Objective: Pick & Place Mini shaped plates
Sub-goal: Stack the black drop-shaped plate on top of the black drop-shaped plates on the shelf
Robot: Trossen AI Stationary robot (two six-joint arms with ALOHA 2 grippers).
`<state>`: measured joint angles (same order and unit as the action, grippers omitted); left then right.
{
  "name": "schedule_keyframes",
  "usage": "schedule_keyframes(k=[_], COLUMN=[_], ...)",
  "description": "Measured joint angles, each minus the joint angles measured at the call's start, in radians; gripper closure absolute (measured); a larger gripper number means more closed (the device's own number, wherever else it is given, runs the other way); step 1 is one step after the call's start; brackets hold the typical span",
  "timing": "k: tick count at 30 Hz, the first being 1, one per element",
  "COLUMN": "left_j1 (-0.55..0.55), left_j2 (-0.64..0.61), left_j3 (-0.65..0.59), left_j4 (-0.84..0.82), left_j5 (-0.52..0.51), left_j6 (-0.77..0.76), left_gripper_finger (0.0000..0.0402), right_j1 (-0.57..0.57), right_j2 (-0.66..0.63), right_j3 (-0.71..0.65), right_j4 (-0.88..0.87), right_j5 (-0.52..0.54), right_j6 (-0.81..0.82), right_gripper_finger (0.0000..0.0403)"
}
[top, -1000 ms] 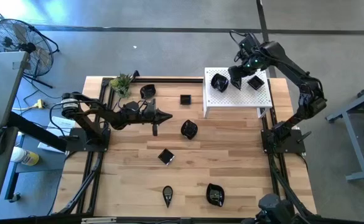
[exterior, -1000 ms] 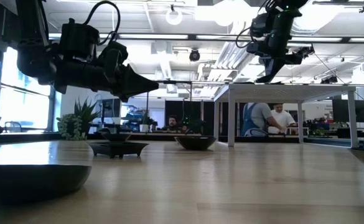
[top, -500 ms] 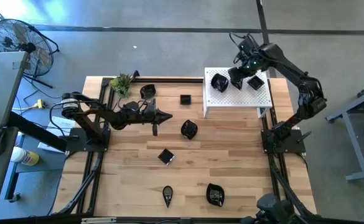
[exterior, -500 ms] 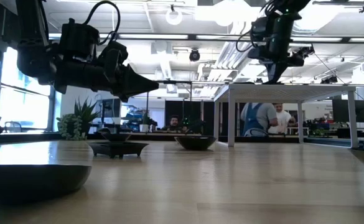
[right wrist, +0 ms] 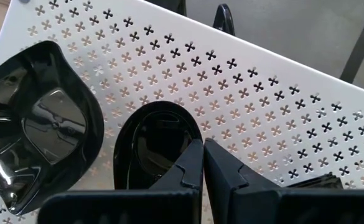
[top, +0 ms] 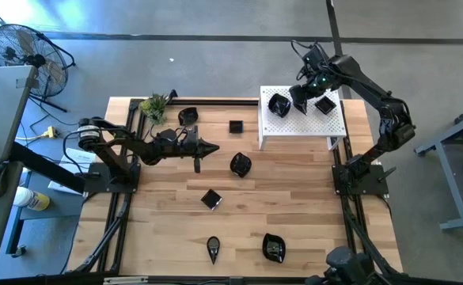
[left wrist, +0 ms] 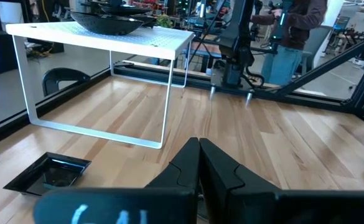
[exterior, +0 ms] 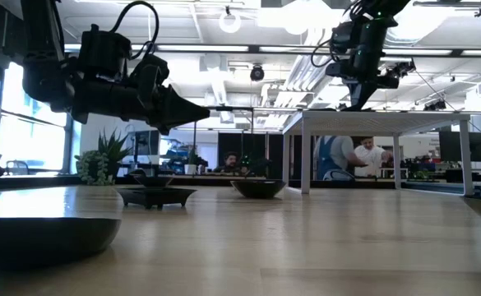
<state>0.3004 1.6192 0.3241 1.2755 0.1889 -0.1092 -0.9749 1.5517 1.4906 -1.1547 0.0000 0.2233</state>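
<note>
Pressed together on a teardrop plate point(right wrist: 158, 146) resting on the white perforated platform point(top: 330, 127), the right tool point(right wrist: 201, 163) seems to be placing it; the left tool point(left wrist: 197, 165), pressed together and empty, waits over the table.

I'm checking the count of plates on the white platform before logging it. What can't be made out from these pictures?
- Teardrop plate: high view, hidden under the right gripper; right wrist view, near end behind its shut fingers.
- Square plate: right wrist view, mostly hidden behind the gripper.
- Platform top: low view, seen edge-on, no plates visible.
</note>
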Motion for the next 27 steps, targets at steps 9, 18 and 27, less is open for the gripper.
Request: schedule_keyframes(k=[9, 18, 27], left_j1=[0.0, 0.0, 0.0], left_j2=[0.0, 0.0, 0.0], left_j3=[0.0, 0.0, 0.0], left_j4=[0.0, 0.0, 0.0], left_j5=[0.003, 0.002, 0.002], left_j6=[0.0, 0.0, 0.0], left_gripper_finger=[0.0399, 0.0399, 0.0399], right_j1=[0.0, 0.0, 0.0], right_j2=[0.0, -0.001, -0.001], right_j3=[0.0, 0.0, 0.0], right_j4=[0.0, 0.006, 0.0], right_j5=[-0.008, -0.005, 0.001], right_j6=[0.001, -0.013, -0.02], right_gripper_finger=[0.0337, 0.0324, 0.0387])
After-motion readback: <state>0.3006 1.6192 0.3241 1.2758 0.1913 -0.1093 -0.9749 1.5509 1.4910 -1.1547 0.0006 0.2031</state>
